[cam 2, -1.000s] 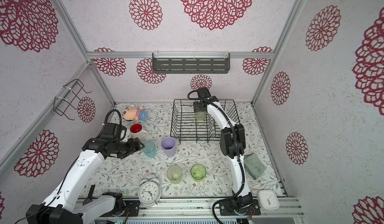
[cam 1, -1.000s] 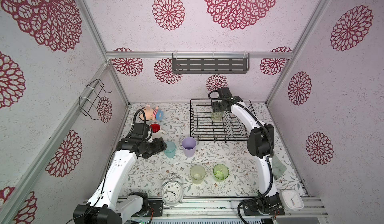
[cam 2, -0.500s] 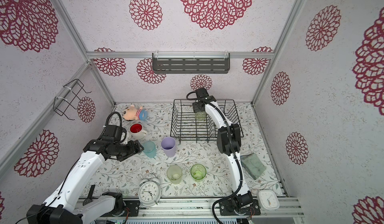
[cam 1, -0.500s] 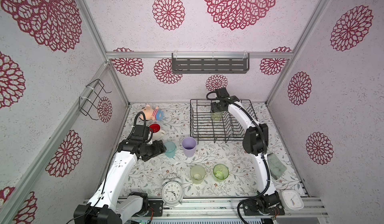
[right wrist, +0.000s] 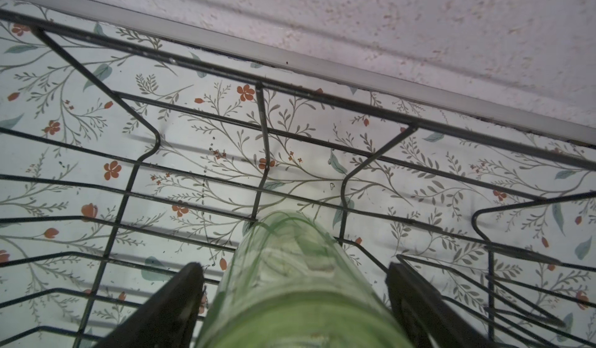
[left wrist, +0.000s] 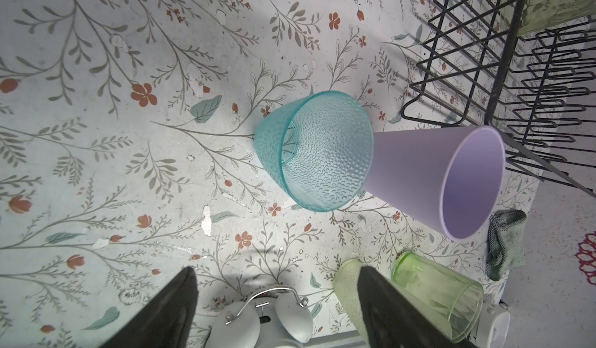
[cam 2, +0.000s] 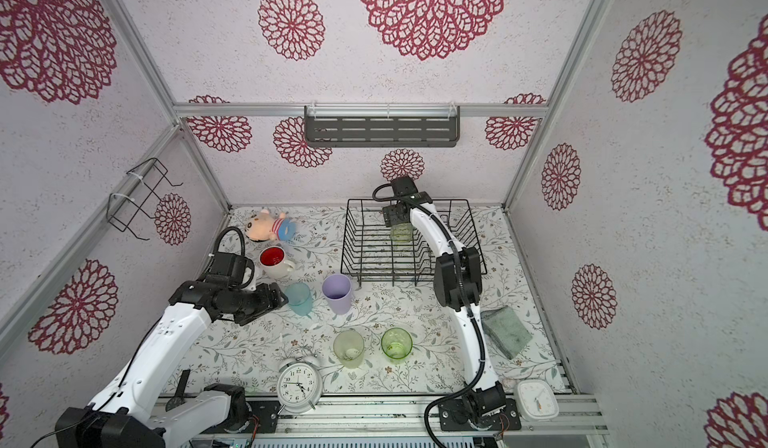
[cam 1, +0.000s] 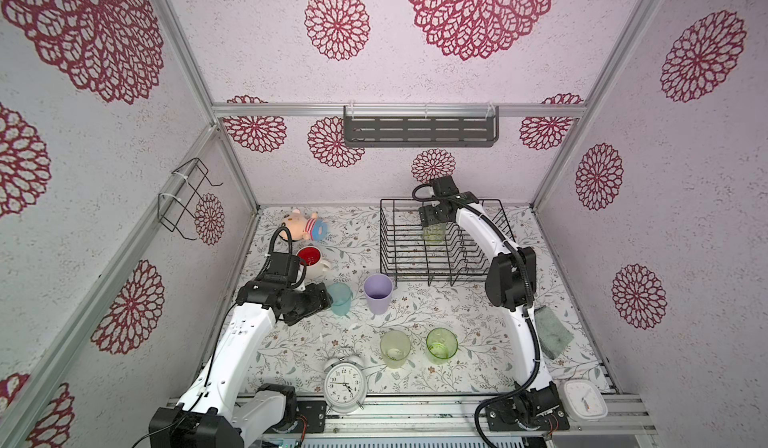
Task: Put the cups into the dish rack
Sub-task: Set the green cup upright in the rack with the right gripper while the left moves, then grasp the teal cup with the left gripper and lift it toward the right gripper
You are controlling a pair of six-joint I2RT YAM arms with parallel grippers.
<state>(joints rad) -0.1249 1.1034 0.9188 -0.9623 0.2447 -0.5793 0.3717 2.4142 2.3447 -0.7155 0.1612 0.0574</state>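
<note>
The black wire dish rack (cam 1: 382, 242) (cam 2: 347, 234) stands at the back. Inside it a green tumbler (cam 1: 433, 233) (right wrist: 290, 291) rests between the spread fingers of my right gripper (cam 1: 432, 217) (right wrist: 295, 272), open with a gap on each side. My left gripper (cam 1: 322, 300) (left wrist: 277, 272) is open and empty, just left of the light-blue cup (cam 1: 340, 298) (left wrist: 316, 149). The lilac tumbler (cam 1: 378, 292) (left wrist: 435, 178) stands beside it. The white mug with a red inside (cam 1: 311, 259) is behind the left wrist. Two green tumblers (cam 1: 395, 348) (cam 1: 441, 345) stand near the front.
An alarm clock (cam 1: 345, 383) sits at the front edge and a white timer (cam 1: 584, 400) at the front right. A grey cloth (cam 1: 550, 331) lies on the right, a plush toy (cam 1: 305, 226) at the back left. A grey shelf (cam 1: 419, 130) hangs on the back wall.
My right gripper's jaws have spread apart and let go of the green tumbler inside the rack. The left arm has hardly moved.
</note>
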